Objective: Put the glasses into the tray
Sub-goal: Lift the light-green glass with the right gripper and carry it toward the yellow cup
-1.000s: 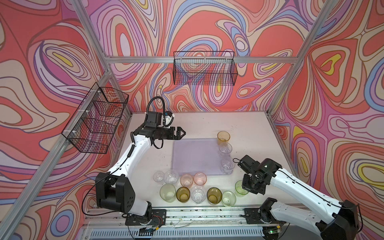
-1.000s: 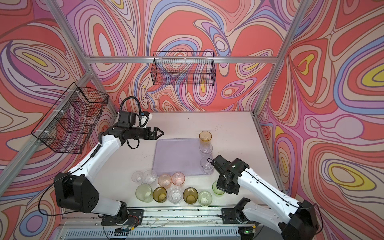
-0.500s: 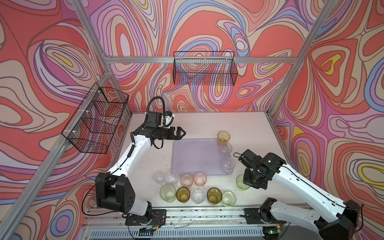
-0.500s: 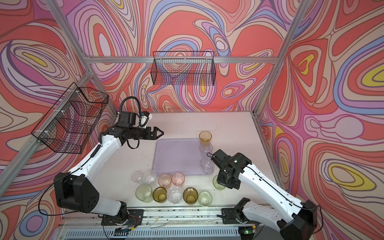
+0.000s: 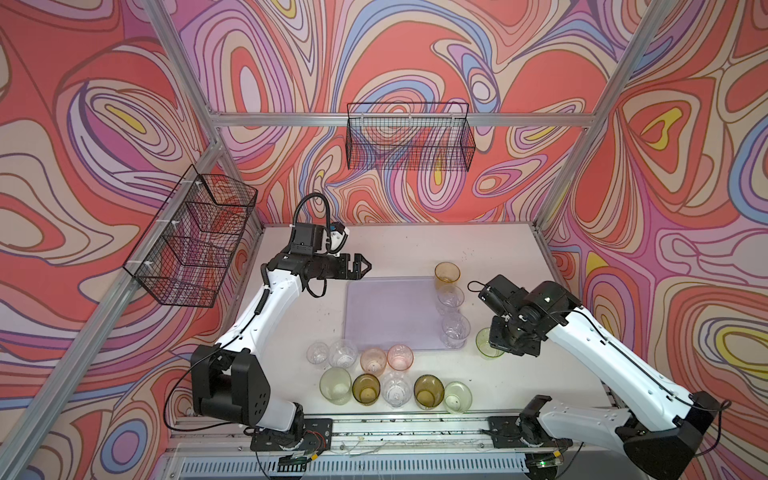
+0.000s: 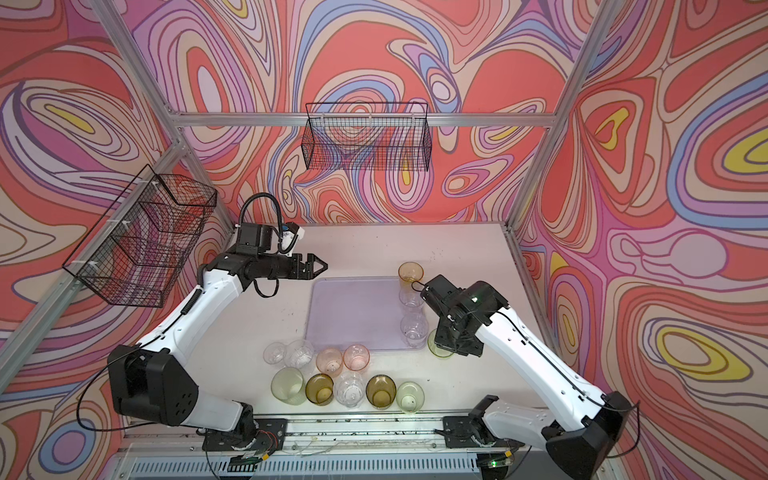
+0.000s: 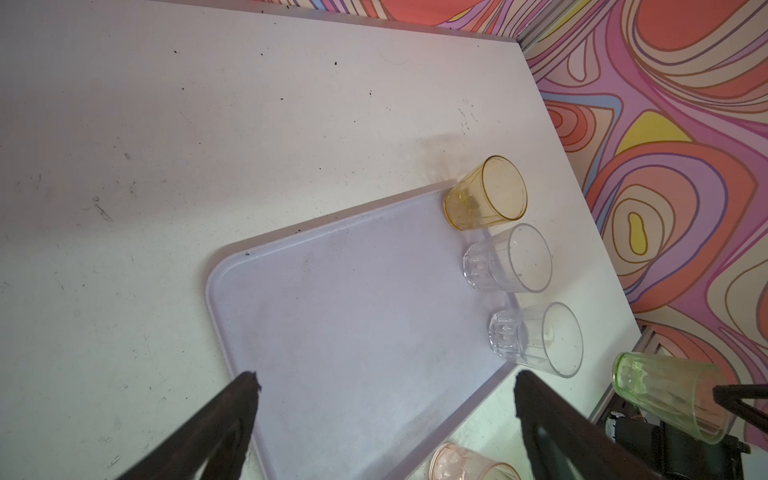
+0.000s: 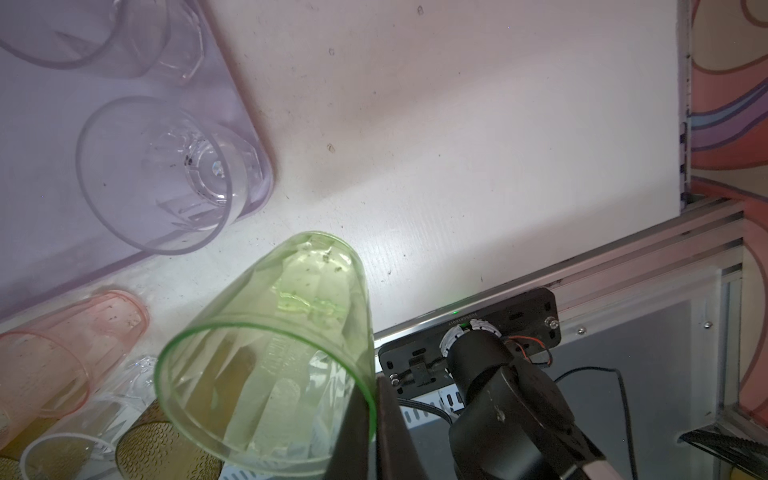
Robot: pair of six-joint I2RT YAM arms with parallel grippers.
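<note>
Right wrist view: the right gripper [image 8: 371,419] is seen clamped on the rim of a pale green tumbler [image 8: 266,332], translucent, with faceted sides and specks inside. In both top views this tumbler [image 5: 484,343] is held tilted, just beside the near right corner of the lavender tray [image 5: 386,311]. Along the tray's right edge an amber tumbler [image 5: 447,273] and two clear faceted tumblers [image 5: 455,332] are lined up upright. On the white table [image 5: 291,332], in front of the tray, nine more glasses [image 5: 395,388] are set in two rows: clear and pale pink behind; pale green, olive-brown and clear in front. The left gripper [image 5: 363,266] is held with its jaws spread wide and nothing between them, raised near the tray's far left corner.
</note>
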